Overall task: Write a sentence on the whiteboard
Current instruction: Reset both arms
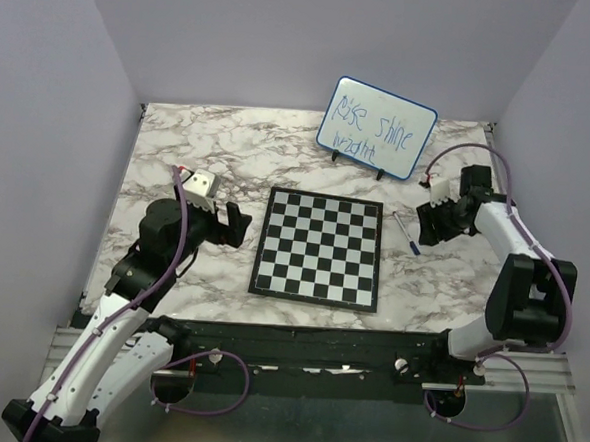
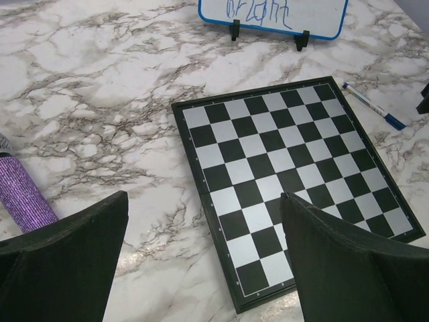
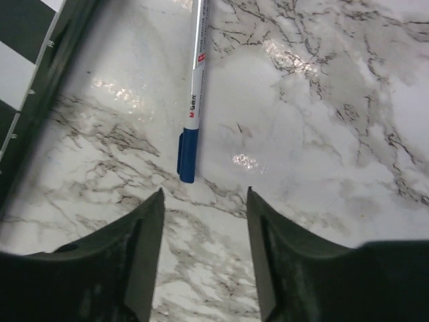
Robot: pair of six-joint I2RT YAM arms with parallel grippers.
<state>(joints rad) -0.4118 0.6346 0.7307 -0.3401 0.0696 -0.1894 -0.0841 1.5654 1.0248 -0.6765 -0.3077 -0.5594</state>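
Three pale walls close in the marble tabletop [image 1: 200, 135] at the left, far and right edges, and the arms' mounting rail runs along the near one. A chessboard [image 1: 319, 248] lies flat near the middle. A broad stretch of marble shows on its left, and a narrower strip on its right. The whiteboard [image 1: 377, 127] stands on small black feet at the far right, beyond the chessboard's far right corner and apart from it, with its face tipped back.

On it the sentence [image 1: 371, 123] is in thin blue handwriting. The upper line reads "Rise shine". The word below looks like "bright", though the letters are rough. A marker pen [image 3: 194, 100] lies on the right-hand strip, between the chessboard's edge and the right arm [image 1: 513, 264]. Its white barrel carries lettering that seems to say "M&G", and its blue end is nearest the right jaws.

The right arm reaches forward and bends inward. Its right jaws are low over the marble, partly apart and holding nothing, just short of the pen. The left arm [image 1: 164, 238] leans out over the marble left of the chessboard. Its left jaws are spread wide, empty and aimed towards the board.
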